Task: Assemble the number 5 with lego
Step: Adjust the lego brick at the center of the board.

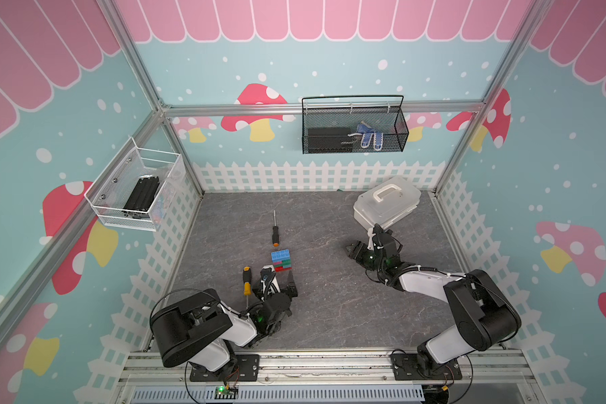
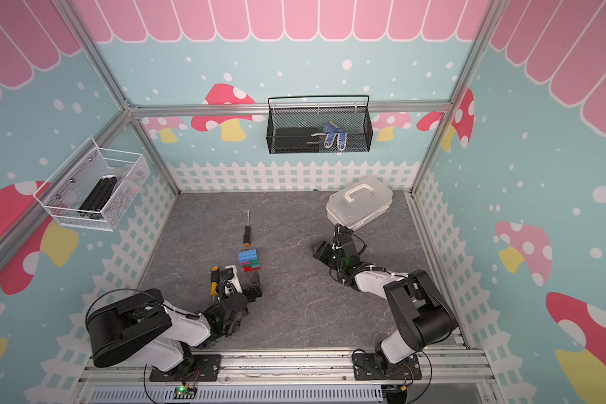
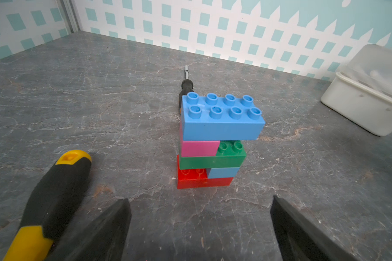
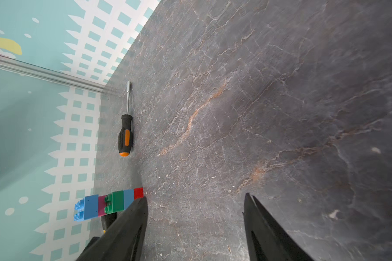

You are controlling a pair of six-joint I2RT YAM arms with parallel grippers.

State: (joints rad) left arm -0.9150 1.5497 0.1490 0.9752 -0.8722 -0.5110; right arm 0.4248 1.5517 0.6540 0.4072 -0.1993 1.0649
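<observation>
Wallpaper (image 1: 294, 70) in pale teal, with pink scallops, mushrooms and a white picket fence, lines three sides between aluminium rails. The counter (image 1: 347, 307) is a matte grey slab veined like slate. A translucent white plastic box (image 1: 385, 206) with a moulded handle sits in its far corner, near the right arm. A black mesh basket (image 1: 329, 147) hangs on the back wall and a white mesh basket (image 1: 133, 213) on the side wall.

The left gripper (image 3: 200, 200) is spread wide and empty, just short of the number 5 (image 3: 213, 140). The right gripper (image 4: 196, 196) is also parted, holds nothing, and is well apart from it. The number 5 stands upright mid-counter, its glossy studded layers red, blue, green, pink and blue from the bottom up. An orange-capped screwdriver (image 1: 275, 231) lies just behind it, and a yellow-and-black screwdriver (image 1: 246, 281) lies beside the left gripper.
</observation>
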